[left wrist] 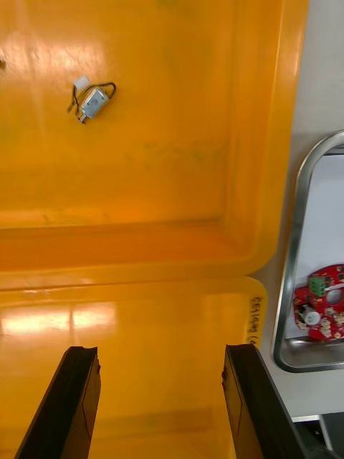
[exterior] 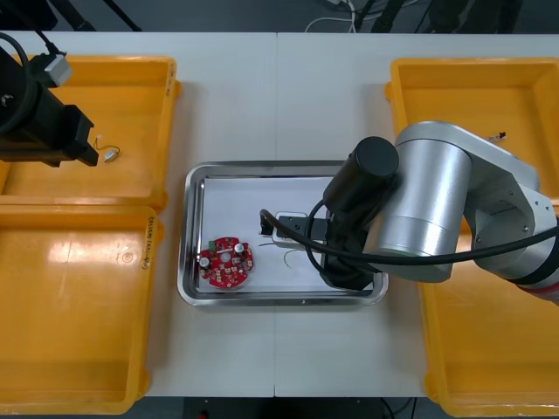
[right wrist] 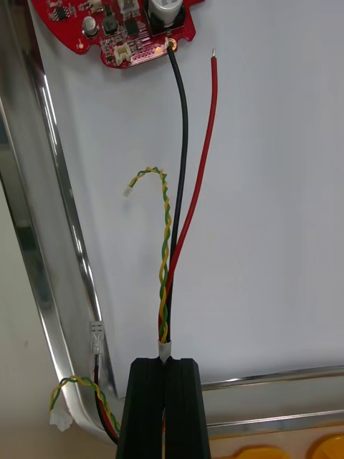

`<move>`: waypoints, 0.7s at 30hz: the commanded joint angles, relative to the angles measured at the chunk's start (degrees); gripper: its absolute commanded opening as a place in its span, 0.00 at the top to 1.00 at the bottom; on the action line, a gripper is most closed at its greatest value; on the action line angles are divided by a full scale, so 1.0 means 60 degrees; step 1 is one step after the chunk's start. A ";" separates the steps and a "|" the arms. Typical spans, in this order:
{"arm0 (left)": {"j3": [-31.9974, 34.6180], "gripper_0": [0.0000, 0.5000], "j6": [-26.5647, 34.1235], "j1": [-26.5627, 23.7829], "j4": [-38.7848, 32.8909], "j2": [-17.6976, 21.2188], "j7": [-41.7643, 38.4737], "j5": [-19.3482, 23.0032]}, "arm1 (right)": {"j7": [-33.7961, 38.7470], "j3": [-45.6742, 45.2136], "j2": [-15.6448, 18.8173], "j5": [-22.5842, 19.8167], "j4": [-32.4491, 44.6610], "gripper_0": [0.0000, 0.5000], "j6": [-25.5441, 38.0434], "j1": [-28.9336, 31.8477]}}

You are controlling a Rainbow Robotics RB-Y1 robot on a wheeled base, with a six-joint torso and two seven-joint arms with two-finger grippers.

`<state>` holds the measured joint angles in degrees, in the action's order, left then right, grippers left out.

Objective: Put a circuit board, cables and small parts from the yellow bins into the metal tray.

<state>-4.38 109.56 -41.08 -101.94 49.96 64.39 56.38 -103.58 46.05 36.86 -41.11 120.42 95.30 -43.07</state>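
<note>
Print [left wrist: 253, 315] on the yellow bin [left wrist: 272, 107] rim is unreadable; your left gripper [left wrist: 161, 350] hovers there, jaws wide. Your right gripper [right wrist: 165, 362], jaws pinching the twisted cable [right wrist: 166, 244], is in the metal tray [exterior: 194, 188] near the circuit board [exterior: 226, 262]

The left gripper [left wrist: 159, 350], fingers spread, hangs over a yellow bin [left wrist: 143, 315], a small metal part [left wrist: 93, 102] in the next bin [left wrist: 179, 165] at eleven o'clock.

A flat, pale grey table top [exterior: 262, 105] lay brightly lit across the scene. A thin straight seam [exterior: 276, 96] ran down its middle from the far edge to the near edge. Beyond the far edge was a dark floor [exterior: 227, 16], crossed by slanting black struts [exterior: 112, 12] and a loose tangle of white cords [exterior: 343, 7].
</note>
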 commanded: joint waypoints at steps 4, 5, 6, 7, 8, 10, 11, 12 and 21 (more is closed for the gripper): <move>0.0613 0.00 0.0074 -0.0902 0.1082 0.0434 0.1104 -0.0739 | -0.1370 0.0470 -0.0137 0.0524 -0.0250 1.00 -0.0371 -0.0409; 0.0730 0.00 0.0074 -0.0917 0.1258 0.0434 0.1309 -0.0813 | -0.1604 0.0470 -0.0137 0.0554 -0.0309 1.00 -0.0356 -0.0409; 0.0847 0.00 0.0074 -0.0917 0.1405 0.0434 0.1499 -0.0871 | -0.1838 0.0470 -0.0137 0.0554 -0.0367 1.00 -0.0356 -0.0409; 0.0905 0.00 0.0074 -0.0917 0.1478 0.0434 0.1587 -0.0915 | -0.1956 0.0470 -0.0123 0.0554 -0.0411 1.00 -0.0356 -0.0409; 0.1008 0.00 0.0074 -0.0917 0.1668 0.0434 0.1807 -0.1003 | -0.2190 0.0470 -0.0123 0.0554 -0.0485 1.00 -0.0371 -0.0409; 0.1081 0.00 0.0074 -0.0961 0.1917 0.0434 0.2158 -0.1223 | -0.2483 0.0528 -0.0123 0.0554 -0.0587 1.00 -0.0371 -0.0394; 0.1096 0.00 0.0074 -0.1020 0.2123 0.0434 0.2378 -0.1428 | -0.2629 0.0587 -0.0123 0.0598 -0.0660 1.00 -0.0414 -0.0394; 0.1096 0.00 0.0051 -0.1078 0.2328 0.0434 0.2569 -0.1589 | -0.2747 0.0660 -0.0123 0.0656 -0.0734 1.00 -0.0444 -0.0394; 0.1096 0.00 -0.1223 -0.1518 0.4100 0.0419 0.3770 -0.2028 | -0.2732 0.1583 -0.0123 0.1667 -0.0880 1.00 -0.0986 -0.0394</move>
<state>0.90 104.80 -46.32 -79.44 49.96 84.20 45.16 -118.65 53.01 36.80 -32.18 115.28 90.59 -43.40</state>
